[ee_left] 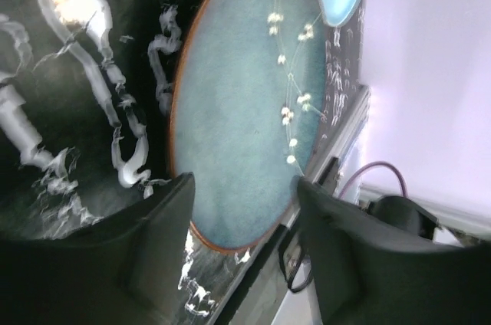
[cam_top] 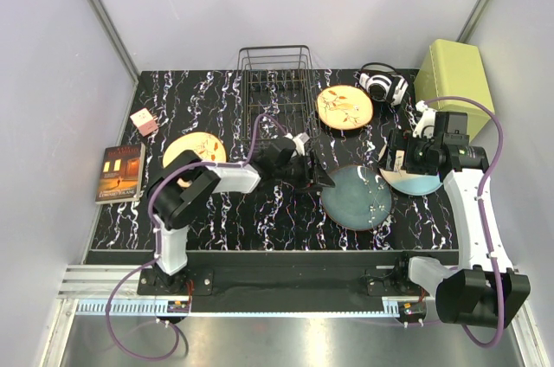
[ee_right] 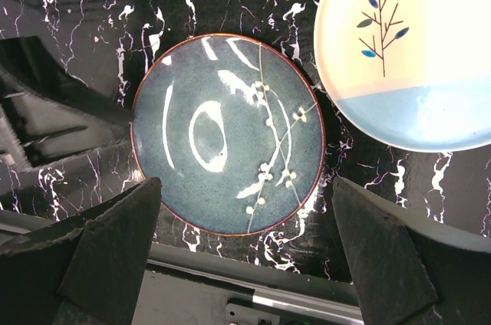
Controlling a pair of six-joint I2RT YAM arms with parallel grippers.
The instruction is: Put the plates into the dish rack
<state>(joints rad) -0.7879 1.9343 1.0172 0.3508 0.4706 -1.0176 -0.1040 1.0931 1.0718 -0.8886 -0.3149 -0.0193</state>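
My left pincer is open wide and holds nothing. My right pincer is also open wide and empty, and hangs near the teal plate.

Location: the teal plate lies flat on the table, right of the rack and nearer me than it. The cream plate lies further right of the rack, just beside the teal one. One orange plate sits just right of the rack, and the other sits left of it. No plate stands in the rack.

Step in hand, as I judge it: grasp the teal plate with the left pincer. In the left wrist view its rim shows between my fingers.

Procedure:
1. Approach low and at a shallow angle, since a flat plate offers little lip.
2. Leave the jaws open until one finger is under the rim and one is over it.
3. Close firmly, because the glaze is probably slick.
4. Hold the right pincer out of the path toward the rack.
5. Tip the plate upright before it reaches a slot.
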